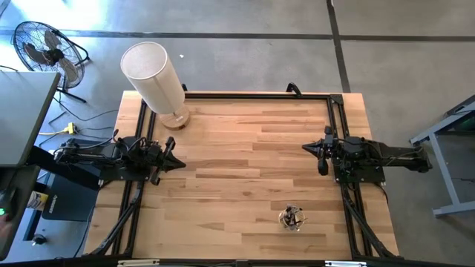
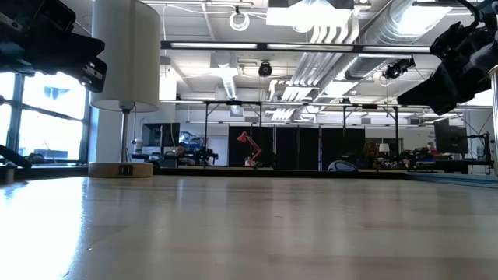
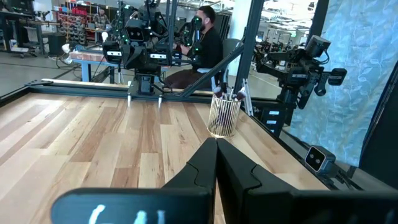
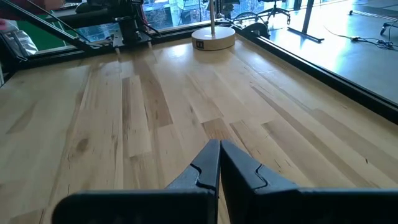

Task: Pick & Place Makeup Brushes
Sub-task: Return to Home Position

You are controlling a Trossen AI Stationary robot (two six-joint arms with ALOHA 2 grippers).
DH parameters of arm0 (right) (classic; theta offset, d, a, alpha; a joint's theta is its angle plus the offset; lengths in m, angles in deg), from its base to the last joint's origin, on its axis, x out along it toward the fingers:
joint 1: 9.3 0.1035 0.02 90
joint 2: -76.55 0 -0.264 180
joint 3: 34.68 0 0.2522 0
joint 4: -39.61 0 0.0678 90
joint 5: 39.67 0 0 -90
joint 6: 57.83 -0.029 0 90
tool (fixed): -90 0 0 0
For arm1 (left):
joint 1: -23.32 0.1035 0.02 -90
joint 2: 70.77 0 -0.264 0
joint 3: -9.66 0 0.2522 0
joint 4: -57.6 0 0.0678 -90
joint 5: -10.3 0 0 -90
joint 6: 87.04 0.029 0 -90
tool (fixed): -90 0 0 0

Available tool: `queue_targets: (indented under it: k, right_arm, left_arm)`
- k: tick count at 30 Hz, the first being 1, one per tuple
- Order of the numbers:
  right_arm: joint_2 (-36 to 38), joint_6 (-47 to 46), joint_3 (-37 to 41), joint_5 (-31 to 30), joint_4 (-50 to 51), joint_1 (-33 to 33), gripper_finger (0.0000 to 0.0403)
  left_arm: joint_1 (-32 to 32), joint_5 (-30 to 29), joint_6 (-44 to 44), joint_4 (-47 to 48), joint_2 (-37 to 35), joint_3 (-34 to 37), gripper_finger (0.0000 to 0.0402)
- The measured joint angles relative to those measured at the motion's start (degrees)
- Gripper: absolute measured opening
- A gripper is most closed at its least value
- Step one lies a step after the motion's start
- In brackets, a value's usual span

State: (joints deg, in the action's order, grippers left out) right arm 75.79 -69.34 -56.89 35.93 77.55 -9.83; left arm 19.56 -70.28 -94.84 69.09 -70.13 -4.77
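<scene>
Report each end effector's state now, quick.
Left end effector: closed, holding nothing.
Right end effector: closed, holding nothing.

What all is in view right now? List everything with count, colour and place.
makeup brushes: several, exact count unclear, dark tips, standing in the holder
holder: one, pale wire, on the table's right half near its edge
lamp: one, white shade, wooden base, table corner on the left arm's side
table: one, light wood
fan: one, black, on the floor beside the table
person: one, dark top, seated beyond the table
left gripper: black, shut, over the table's left side
right gripper: black, shut, over the table's right side
</scene>
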Motion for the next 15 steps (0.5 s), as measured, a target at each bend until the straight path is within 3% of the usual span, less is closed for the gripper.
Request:
queue_targets:
  k: [15]
  right_arm:
    - [0.0, 0.0, 0.0, 0.0, 0.0, 0.0, 0.0012]
  left_arm:
    - [0.0, 0.0, 0.0, 0.0, 0.0, 0.0, 0.0001]
